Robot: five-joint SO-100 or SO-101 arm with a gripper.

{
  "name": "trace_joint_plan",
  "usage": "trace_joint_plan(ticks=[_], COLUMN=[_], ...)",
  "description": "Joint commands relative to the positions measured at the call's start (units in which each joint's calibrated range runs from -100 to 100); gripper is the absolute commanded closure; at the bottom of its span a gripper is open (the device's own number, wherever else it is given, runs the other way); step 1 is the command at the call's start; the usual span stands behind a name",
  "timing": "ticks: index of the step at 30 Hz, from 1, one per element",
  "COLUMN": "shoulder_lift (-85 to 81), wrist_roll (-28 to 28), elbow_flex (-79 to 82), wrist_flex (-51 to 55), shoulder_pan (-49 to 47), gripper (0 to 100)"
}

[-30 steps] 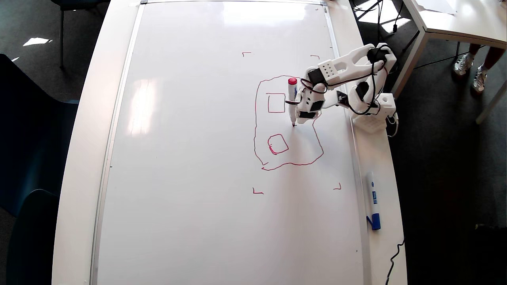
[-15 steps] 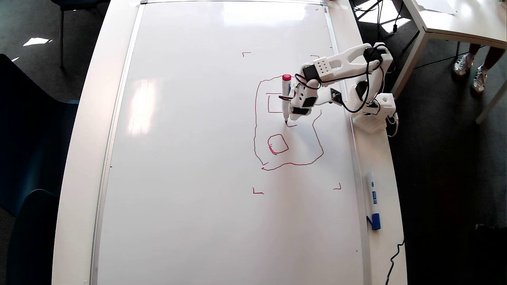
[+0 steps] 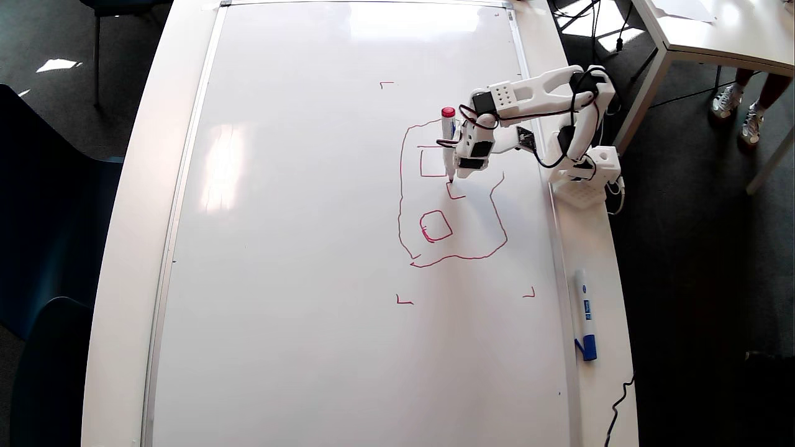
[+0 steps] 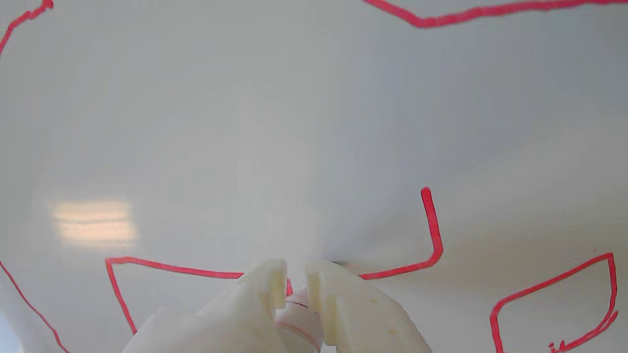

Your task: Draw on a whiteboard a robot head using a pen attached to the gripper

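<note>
The whiteboard lies flat and fills the table. The robot head is a wobbly red outline at the board's right, with two small squares inside and a short open red stroke between them; no antenna shows. The pen, white with a red cap end, stands in my gripper. Its dark tip touches the board at the start of the short stroke. In the wrist view my white gripper is shut on the pen, with red lines of the robot head around it on the whiteboard.
A white marker with a blue cap lies on the table strip right of the board. The arm's base stands at the board's right edge. Red corner marks frame the drawing. A second table stands at the upper right.
</note>
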Motion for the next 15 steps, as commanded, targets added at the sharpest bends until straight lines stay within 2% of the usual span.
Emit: trace_joint_plan(ticks=[1,15], shoulder_lift=[-3.4,-9.2], wrist_roll=[0.2,-1.3], elbow_flex=[1.6,10.2], wrist_flex=[1.7,1.0], shoulder_pan=[0.1,-3.8], gripper=[99,99])
